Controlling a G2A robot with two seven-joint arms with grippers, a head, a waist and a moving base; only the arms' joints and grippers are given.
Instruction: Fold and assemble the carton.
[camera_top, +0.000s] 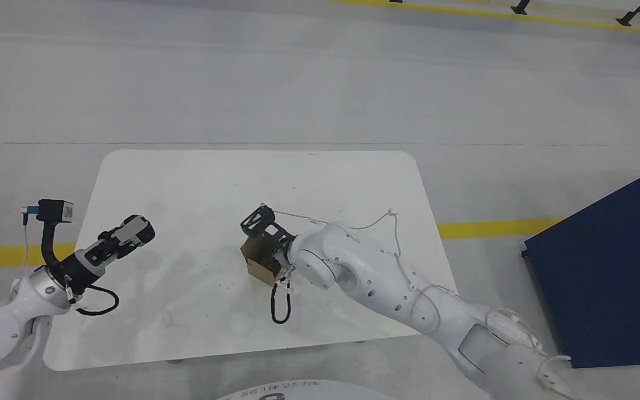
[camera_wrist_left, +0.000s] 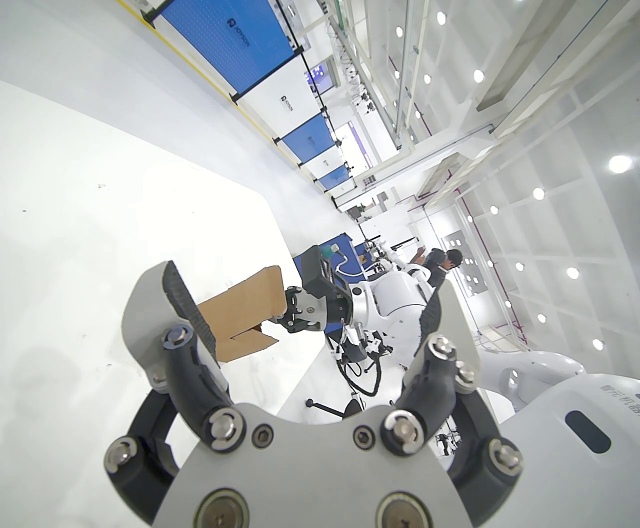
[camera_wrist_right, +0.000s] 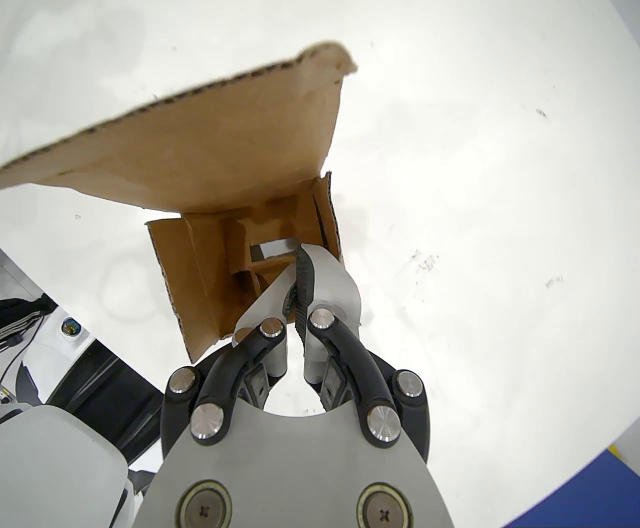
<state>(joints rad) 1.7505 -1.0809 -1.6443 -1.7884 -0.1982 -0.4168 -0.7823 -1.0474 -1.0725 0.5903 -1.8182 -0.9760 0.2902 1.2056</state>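
Looking down, you find the carton (camera_top: 262, 258) well inside the edges of the table (camera_top: 200, 190), right gripper (camera_wrist_right: 301, 255) pinched together inside its open mouth, left gripper (camera_top: 136, 232) spread wide, well apart, near the left edge.

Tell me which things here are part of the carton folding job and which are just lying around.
Job: carton, right gripper shut on it, left gripper open, table.
Lying about: blue panel, yellow floor line.

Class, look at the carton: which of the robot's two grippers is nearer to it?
Right. The right gripper has its closed fingertips inside the carton's open end. The left gripper hangs open, well apart from it, near the table's edge.
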